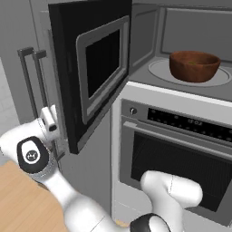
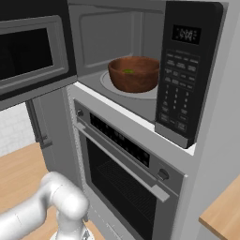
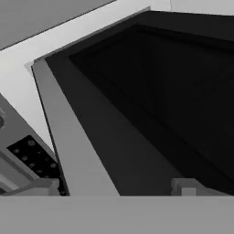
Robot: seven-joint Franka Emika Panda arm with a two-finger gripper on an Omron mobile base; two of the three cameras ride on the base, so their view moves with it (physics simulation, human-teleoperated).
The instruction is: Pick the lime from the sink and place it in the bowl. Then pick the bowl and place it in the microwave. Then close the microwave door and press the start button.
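Two fingertips spread wide, hand (image 3: pixel 116 186) empty, just beside the microwave door (image 3: pixel 151 114).

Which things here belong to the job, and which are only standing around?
Job:
- lime, in the bowl
- bowl, on the turntable
- microwave
- microwave door, open
- gripper, open, near the door

Standing around:
- oven
- cabinet handles
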